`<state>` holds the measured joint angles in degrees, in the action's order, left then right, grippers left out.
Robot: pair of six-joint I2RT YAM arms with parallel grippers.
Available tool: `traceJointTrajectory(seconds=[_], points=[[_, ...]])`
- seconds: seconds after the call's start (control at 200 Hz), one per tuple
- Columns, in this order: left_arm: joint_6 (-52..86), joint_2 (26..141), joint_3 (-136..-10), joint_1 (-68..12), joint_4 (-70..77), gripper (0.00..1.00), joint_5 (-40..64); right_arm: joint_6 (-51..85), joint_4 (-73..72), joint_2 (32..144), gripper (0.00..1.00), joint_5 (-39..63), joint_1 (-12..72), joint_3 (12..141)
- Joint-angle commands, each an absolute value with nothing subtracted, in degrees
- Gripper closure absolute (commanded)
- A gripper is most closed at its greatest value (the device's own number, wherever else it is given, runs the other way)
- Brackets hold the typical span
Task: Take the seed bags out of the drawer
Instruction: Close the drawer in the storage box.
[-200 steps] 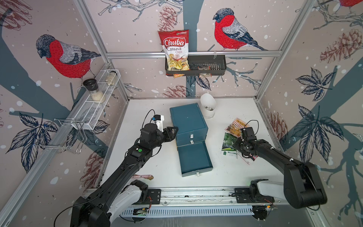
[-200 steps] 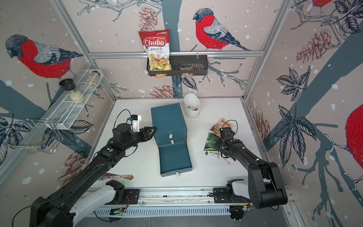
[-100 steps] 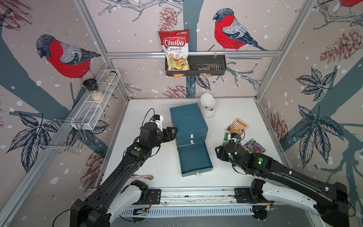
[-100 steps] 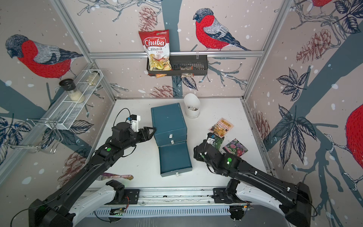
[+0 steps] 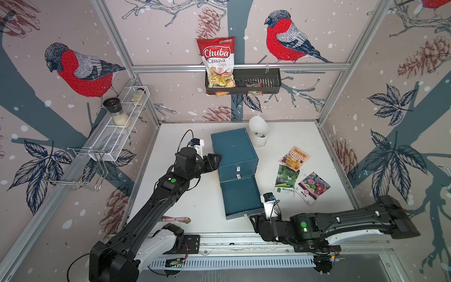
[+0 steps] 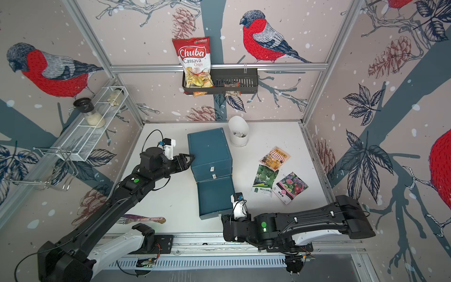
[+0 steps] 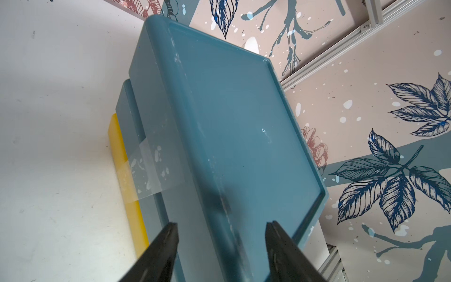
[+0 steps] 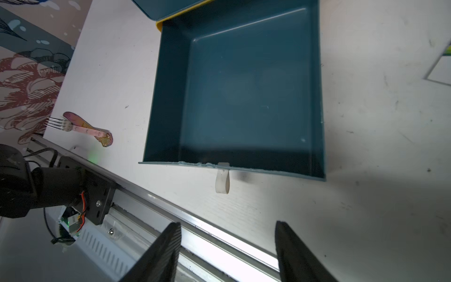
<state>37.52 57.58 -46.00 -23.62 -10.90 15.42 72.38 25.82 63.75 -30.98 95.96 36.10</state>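
On the table point(image 5: 202, 207), three seed bags point(image 5: 286, 177), one open drawer point(image 5: 240, 195), one fork point(image 5: 179, 219).

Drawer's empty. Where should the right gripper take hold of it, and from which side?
Take the white loop tab at the middle of the front wall of the open drawer, coming in from the rail side. That wall is otherwise plain, and the tab sticks out toward the rail, thin enough to pinch. The right gripper is open and facing it.

A red-and-white chips bag point(image 5: 218, 64) in the black wall basket point(image 5: 264, 80) reads "Chuba Cassava Chips". Print on the seed bags point(image 5: 286, 180) is too small to read.
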Motion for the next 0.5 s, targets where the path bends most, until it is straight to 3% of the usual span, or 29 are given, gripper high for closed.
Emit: traceJointTrajectory(seconds=[0.0, 0.495], points=[[35.85, 58.20, -45.83, -23.38, -10.18, 0.43, 14.63, 73.01, 21.78, 67.58, 0.36, -32.89, 96.15, 37.13], [34.36, 58.31, -41.75, -23.65, -10.75, 0.45, 12.79, 69.79, 17.92, 73.67, 0.35, -29.97, 89.81, 38.73]])
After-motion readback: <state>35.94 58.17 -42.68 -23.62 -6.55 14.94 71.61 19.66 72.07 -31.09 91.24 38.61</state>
